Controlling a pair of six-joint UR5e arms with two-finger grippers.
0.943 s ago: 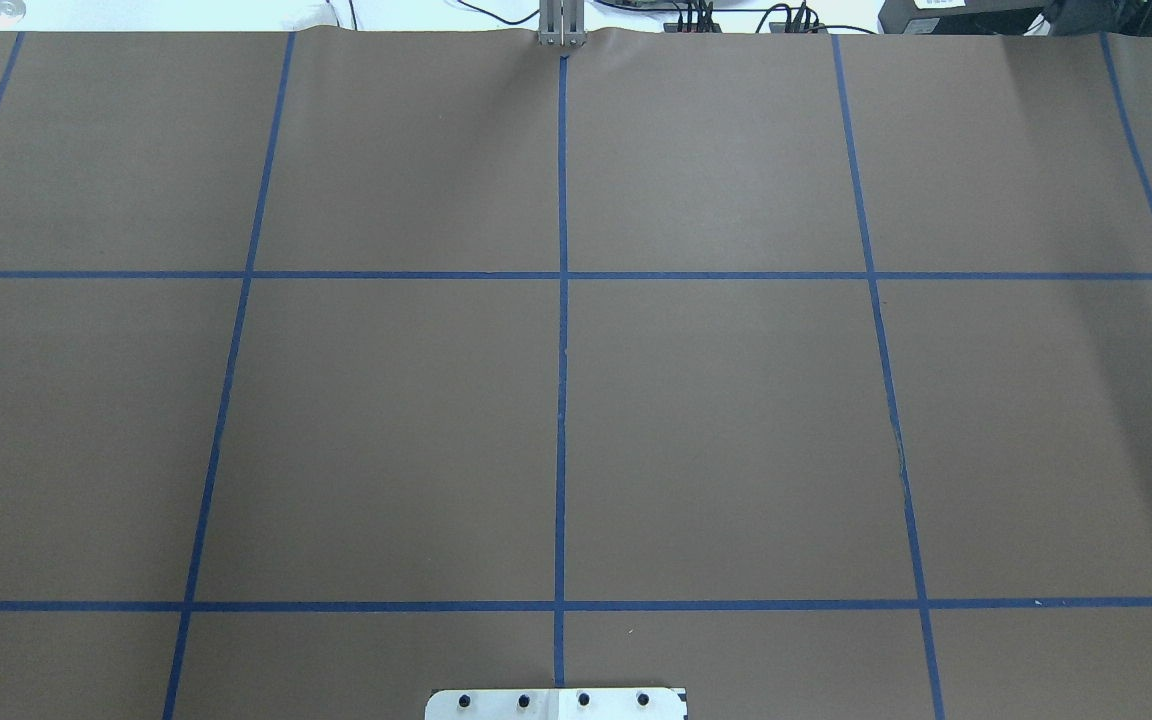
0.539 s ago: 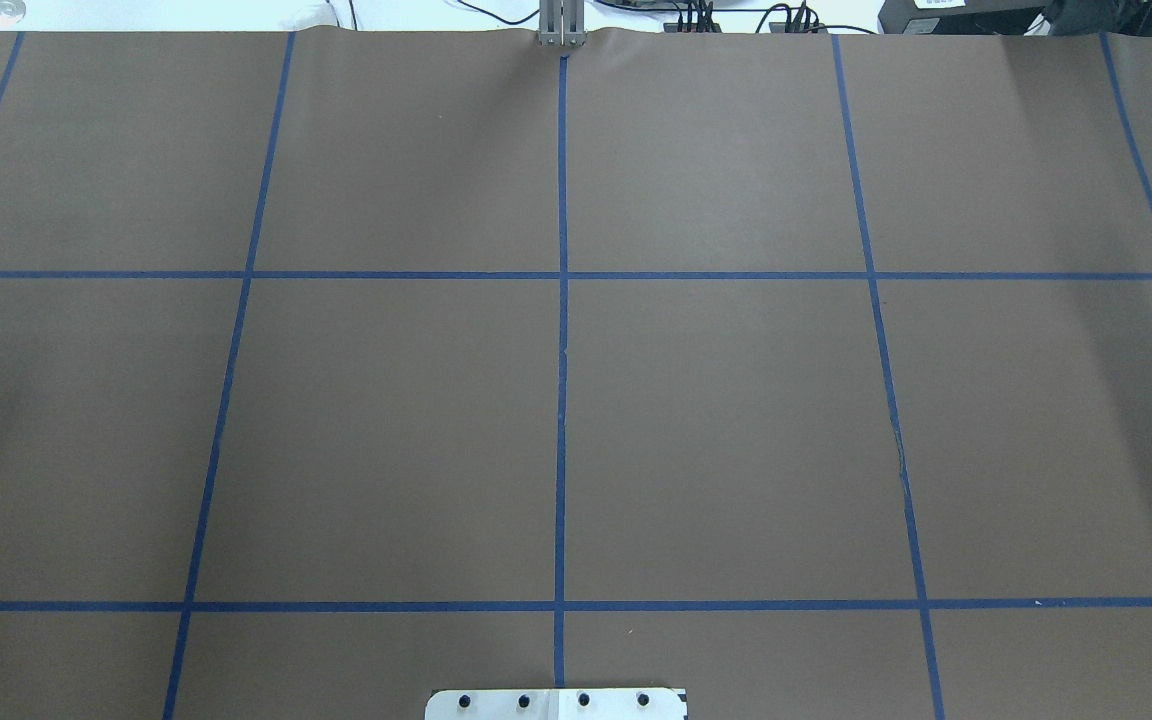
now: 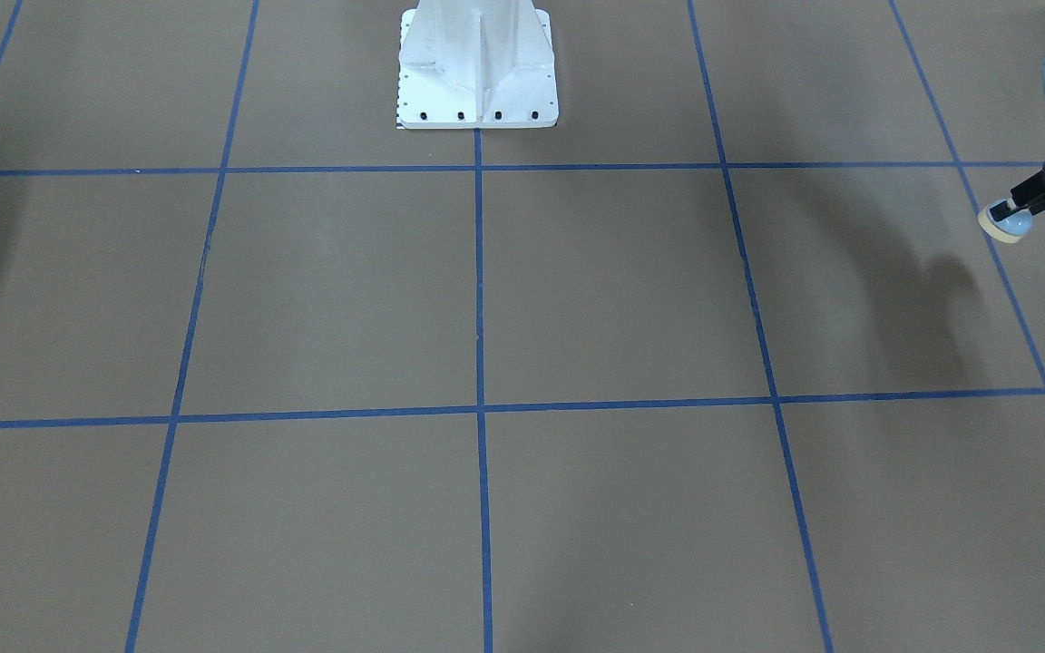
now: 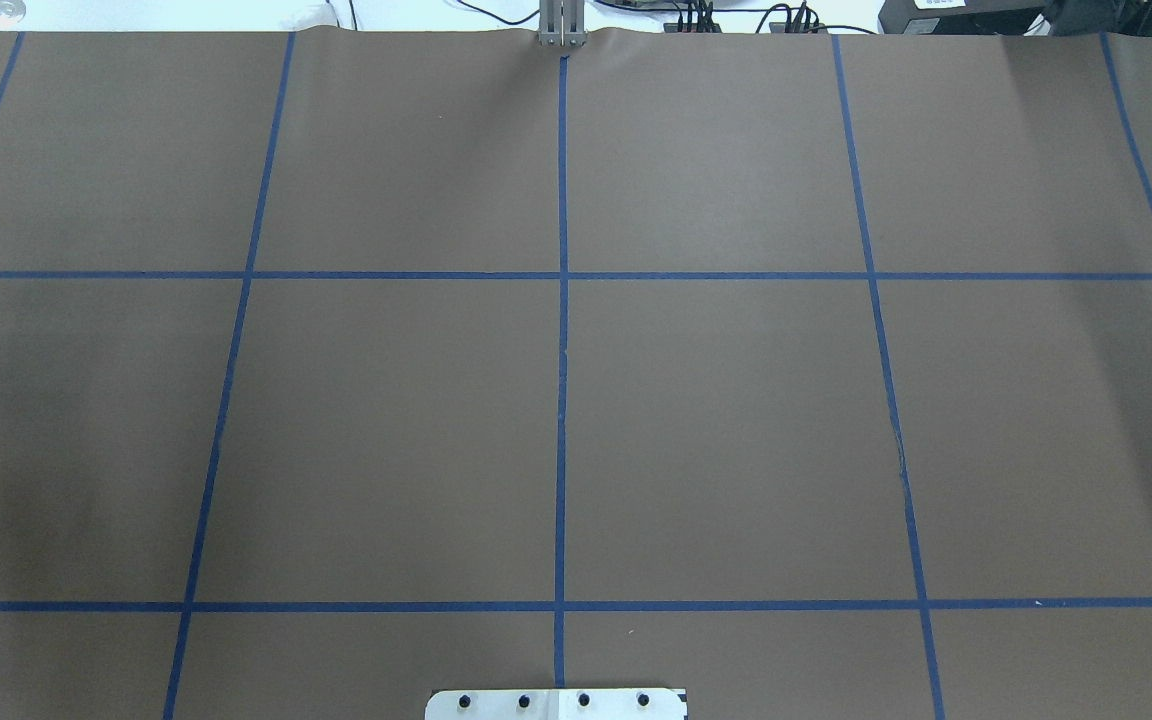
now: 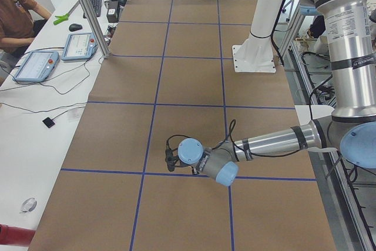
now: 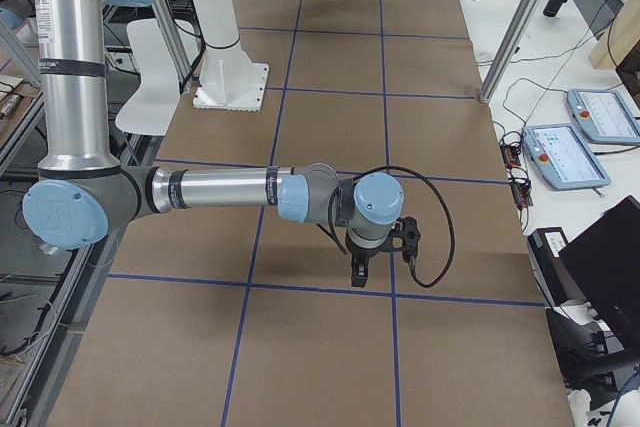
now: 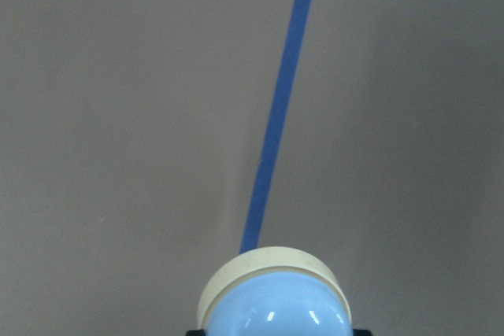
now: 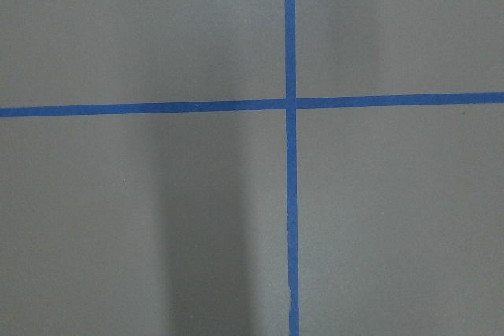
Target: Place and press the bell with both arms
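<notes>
1. Left jaws are clamped on the bell (image 3: pixel 1003 221), pinching its blue dome from both sides. My left arm (image 5: pixel 276 142) holds it tilted and clear of the counter (image 3: pixel 577 299), out toward the end on my left, above a blue tape line (image 7: pixel 276 116).
2. Whether my right jaws stand apart or together I cannot tell: only a side view shows them. My right arm (image 6: pixel 215 190) hangs over the counter, well apart from the bell.
3. As I judge it, the bell is small, light and rigid. Its glossy dome could slide out of a pinch taken high up, so the safest hold is at the widest part, just above the cream rim.
4. The rim looks flat, so the bell should sit steady if I lower it level. Set down tilted, it may rock or skid on the paper.
5. I cannot make out the button. It must stay uncovered, and probably wants only a light, straight push.
</notes>
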